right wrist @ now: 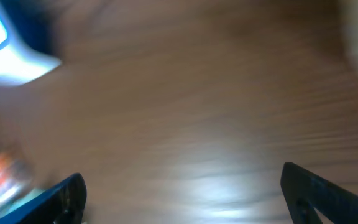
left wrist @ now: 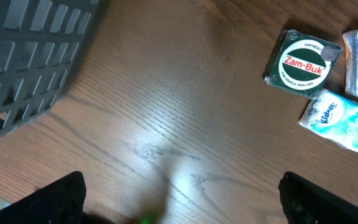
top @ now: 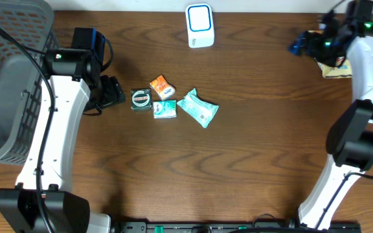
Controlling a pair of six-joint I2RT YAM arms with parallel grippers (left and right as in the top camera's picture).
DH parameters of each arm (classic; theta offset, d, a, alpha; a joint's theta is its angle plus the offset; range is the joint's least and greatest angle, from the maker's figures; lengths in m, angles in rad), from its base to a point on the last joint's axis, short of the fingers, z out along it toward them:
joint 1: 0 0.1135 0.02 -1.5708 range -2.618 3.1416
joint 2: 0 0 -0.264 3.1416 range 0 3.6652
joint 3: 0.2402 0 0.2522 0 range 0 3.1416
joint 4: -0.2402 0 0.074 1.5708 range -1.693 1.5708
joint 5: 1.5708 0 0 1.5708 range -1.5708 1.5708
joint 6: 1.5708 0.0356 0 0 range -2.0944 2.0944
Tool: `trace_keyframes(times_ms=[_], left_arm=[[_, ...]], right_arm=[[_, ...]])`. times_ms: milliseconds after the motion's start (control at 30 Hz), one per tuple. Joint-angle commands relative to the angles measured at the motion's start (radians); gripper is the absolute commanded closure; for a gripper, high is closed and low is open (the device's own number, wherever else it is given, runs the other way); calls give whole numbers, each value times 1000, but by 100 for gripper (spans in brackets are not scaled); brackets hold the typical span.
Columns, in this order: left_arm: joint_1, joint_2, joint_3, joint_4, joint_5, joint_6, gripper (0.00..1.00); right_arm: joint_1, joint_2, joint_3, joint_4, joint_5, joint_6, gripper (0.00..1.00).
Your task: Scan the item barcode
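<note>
Several small items lie mid-table: a green Zam-Buk tin [top: 141, 99], an orange packet [top: 162, 86], a small Kleenex pack [top: 164, 109] and a teal wipes pack [top: 198, 108]. The white and blue scanner [top: 200, 24] stands at the back edge. My left gripper [top: 112, 92] is open just left of the tin, with only bare wood between its fingers [left wrist: 61, 199]. The left wrist view shows the tin [left wrist: 302, 63] and the Kleenex pack [left wrist: 340, 117] at upper right. My right gripper [top: 301, 46] is open at the back right, holding nothing. Its blurred wrist view shows the scanner [right wrist: 5, 37] at upper left.
A grey plastic basket [top: 11, 77] fills the left side, and its wall [left wrist: 30, 56] shows close to my left gripper. A tan packet [top: 337, 70] lies under the right arm near the right edge. Dark wood tabletop [top: 238, 168] spreads across the front.
</note>
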Motion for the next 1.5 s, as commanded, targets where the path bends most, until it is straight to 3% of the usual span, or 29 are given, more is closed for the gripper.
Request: trace_keyframes(times_ms=[0,133,233,433,700,967,1067,1167,1333,1467], left_arm=[[3,6,-2,-4,-9,-8,2],[3,6,-2,-4,-9,-8,2],[3,6,-2,-4,-9,-8,2],[3,6,-2,-4,-9,-8,2],[3,6,-2,-4,-9,-8,2],[3,6,-2,-4,-9,-8,3],[3,6,-2,-4,-9,-8,3],[3,6,-2,-4,-9,-8,2],[3,6,-2,-4,-9,-8,2],[3,6,-2,-4,-9,-8,2]], right_arm=[[91,-13,-2,-98,-260,6,1],[224,-13,-17,-210,-173,-133,1],[327,-13,-35,-224,-4,-138,4],[507,-13,-133,-101,130,-135,1],[588,-13,-264,63,124,-134,1],[591,-13,-385,223,12,-135,9],[592,-13,-427,267,4,-126,27],[588,-13,-452,289,2,-90,60],[581,-15,-450,279,-24,-40,98],[559,-39,-443,243,-76,-40,99]])
